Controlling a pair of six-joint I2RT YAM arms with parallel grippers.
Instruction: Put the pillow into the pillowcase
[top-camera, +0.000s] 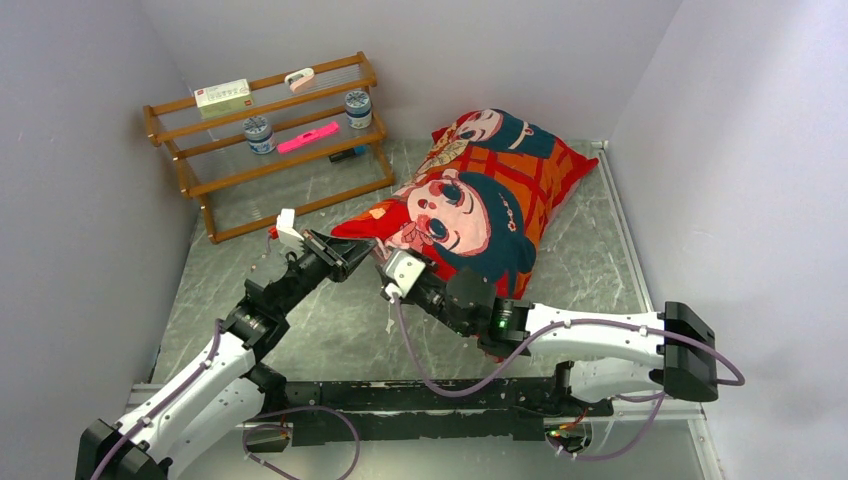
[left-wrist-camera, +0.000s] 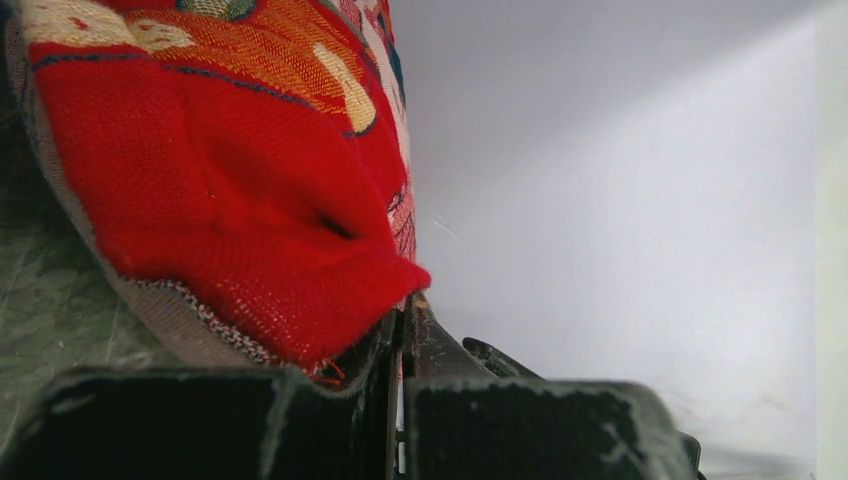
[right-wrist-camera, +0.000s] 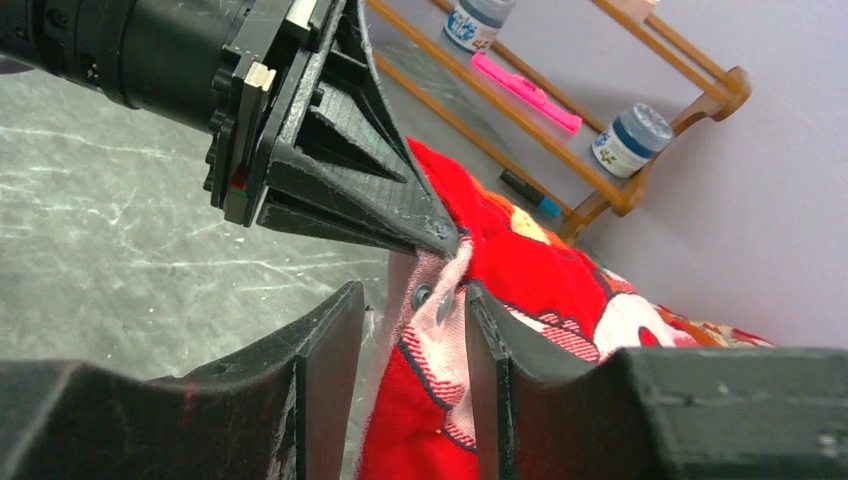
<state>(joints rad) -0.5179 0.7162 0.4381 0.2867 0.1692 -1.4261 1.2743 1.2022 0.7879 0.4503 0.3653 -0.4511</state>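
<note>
The pillowcase (top-camera: 480, 200), red with teal-haired cartoon faces, lies plump toward the table's back, just right of centre. The pillow is hidden; no white fabric shows. My left gripper (top-camera: 352, 250) is shut on the case's near-left red corner (left-wrist-camera: 220, 180), the hem pinched between its closed fingertips (left-wrist-camera: 405, 318). My right gripper (top-camera: 388, 268) sits just beside it at the same corner. Its jaws (right-wrist-camera: 410, 300) stand apart around a fold of pale pink reverse and red fabric (right-wrist-camera: 440, 400). The fold touches the right finger, with a gap on the left side. The left gripper (right-wrist-camera: 330, 150) shows just above that fold.
A wooden rack (top-camera: 270, 140) stands at the back left, holding two jars (top-camera: 258, 133), a pink marker (top-camera: 308, 137) and a small box (top-camera: 222, 96). Walls close in on the left, back and right. Grey marbled tabletop (top-camera: 340, 330) lies between the arms.
</note>
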